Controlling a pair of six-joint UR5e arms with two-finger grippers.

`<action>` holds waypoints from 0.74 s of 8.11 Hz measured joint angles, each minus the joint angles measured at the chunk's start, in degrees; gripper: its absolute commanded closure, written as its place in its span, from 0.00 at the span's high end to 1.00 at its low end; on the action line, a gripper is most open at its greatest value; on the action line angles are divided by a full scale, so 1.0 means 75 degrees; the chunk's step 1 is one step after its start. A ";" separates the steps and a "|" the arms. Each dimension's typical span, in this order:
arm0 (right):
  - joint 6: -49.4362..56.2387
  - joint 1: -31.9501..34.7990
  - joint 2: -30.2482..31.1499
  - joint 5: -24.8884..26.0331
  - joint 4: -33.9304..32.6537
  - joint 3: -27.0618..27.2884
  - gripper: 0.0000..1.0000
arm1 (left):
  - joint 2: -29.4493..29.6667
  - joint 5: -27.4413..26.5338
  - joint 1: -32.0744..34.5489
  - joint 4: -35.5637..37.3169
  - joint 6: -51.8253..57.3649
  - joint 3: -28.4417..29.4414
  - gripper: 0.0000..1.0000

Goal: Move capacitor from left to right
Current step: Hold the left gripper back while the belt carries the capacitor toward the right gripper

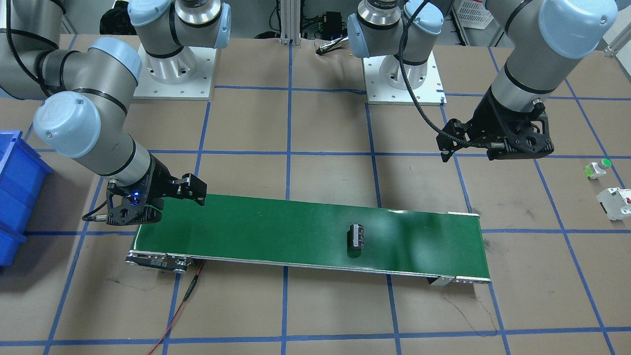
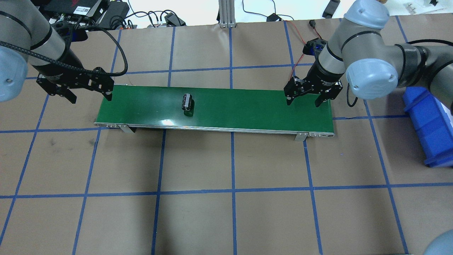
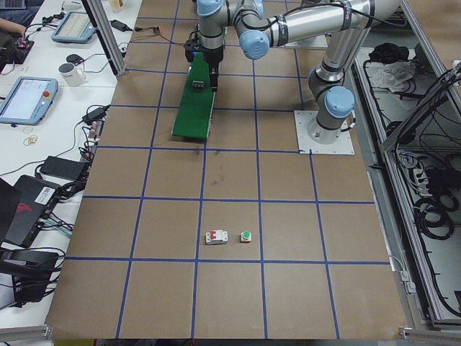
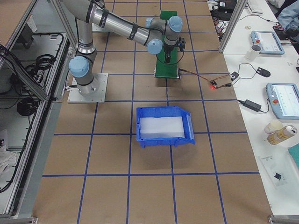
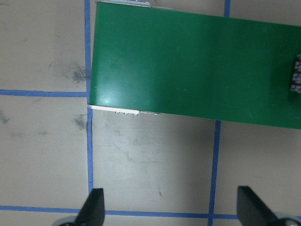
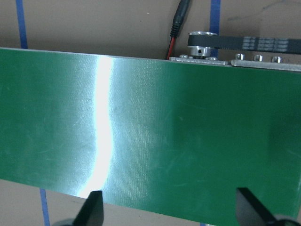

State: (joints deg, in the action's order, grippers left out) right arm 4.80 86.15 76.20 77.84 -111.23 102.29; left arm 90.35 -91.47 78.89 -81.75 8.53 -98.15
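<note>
Lying on belt (image 2: 247, 109), toward left end: capacitor (image 2: 187, 102). Left pincer (image 2: 91, 96), wide, beside that end; right pincer (image 2: 303, 103), wide, over opposite end.

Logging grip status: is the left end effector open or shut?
Open. The left end effector shows its fingertips wide apart in the wrist view, with nothing between them; the capacitor lies apart on the green belt.

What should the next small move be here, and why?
Probably lower the open right gripper over the right end of the green belt to await the capacitor: it lies free on the belt, nearer the open, empty left gripper.
</note>
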 measured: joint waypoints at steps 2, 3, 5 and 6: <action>0.0084 -0.0002 -0.0146 -0.0018 0.0018 0.0026 1.00 | -0.0026 -0.0026 0.0004 -0.0016 0.0008 -0.0007 1.00; 0.0096 -0.0002 -0.0188 -0.0068 0.0007 0.0039 1.00 | -0.0030 -0.0033 0.0004 -0.0021 0.0010 -0.0018 1.00; 0.0100 -0.0005 -0.0235 -0.0188 -0.0152 0.0089 1.00 | -0.0042 -0.0039 0.0004 -0.0045 0.0011 -0.0023 1.00; 0.0109 -0.0021 -0.0274 -0.0381 -0.0296 0.0193 1.00 | -0.0044 -0.0045 0.0004 -0.0051 0.0011 -0.0021 1.00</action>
State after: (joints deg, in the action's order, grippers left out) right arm 5.62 85.99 74.15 74.98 -113.45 103.74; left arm 90.02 -91.80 78.93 -82.14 8.61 -98.30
